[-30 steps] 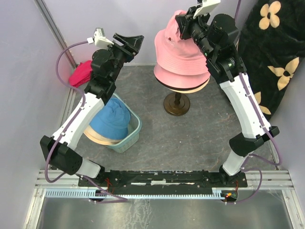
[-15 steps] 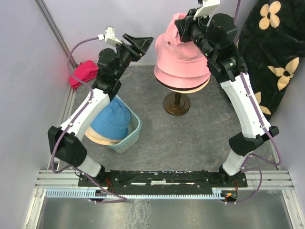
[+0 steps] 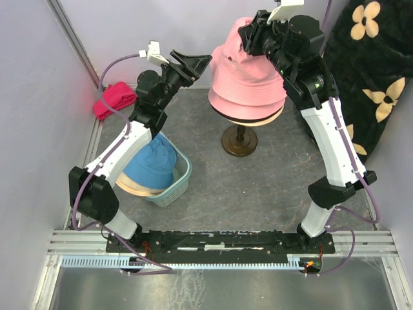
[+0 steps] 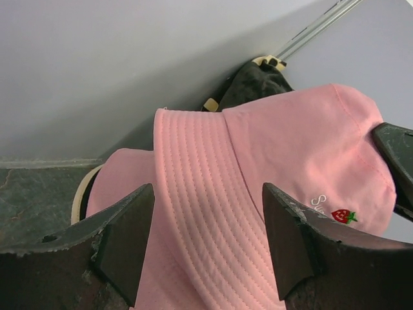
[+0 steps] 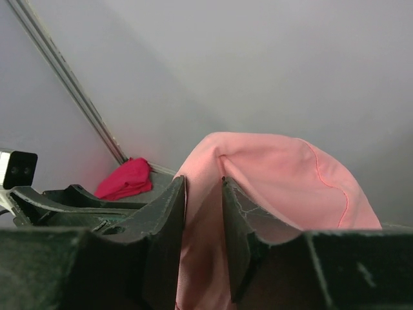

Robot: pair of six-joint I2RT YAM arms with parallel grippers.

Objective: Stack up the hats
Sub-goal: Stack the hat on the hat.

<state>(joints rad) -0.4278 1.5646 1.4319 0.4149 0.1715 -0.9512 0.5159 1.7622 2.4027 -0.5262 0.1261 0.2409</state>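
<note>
Over the last second the left end effector (image 3: 193, 63) has swung away from the red cloth (image 3: 116, 98) in the far left corner and now sits just beside the pink hat (image 3: 248, 77), its jaws wide and framing the hat's upturned brim in the left wrist view. The right end effector (image 3: 248, 35), which had been pinched shut on the top of the crown, has parted to a narrow gap with pink fabric showing through it, so the pinch looks released. That suggests the pink hat is being left on the stack on the stand (image 3: 239, 141) at the far middle of the table (image 3: 258, 187), over a beige brim (image 3: 248, 119), while the left arm comes in to straighten it. The pink hat is soft cotton-like cloth, its brim ringed with rows of stitching and its crown slumped and creased, with a small embroidered strawberry (image 4: 342, 215). The blue hat (image 3: 151, 165), rounded and limp, remains in the pale green slatted basket (image 3: 181, 184) at near left, not yet stacked.
</note>
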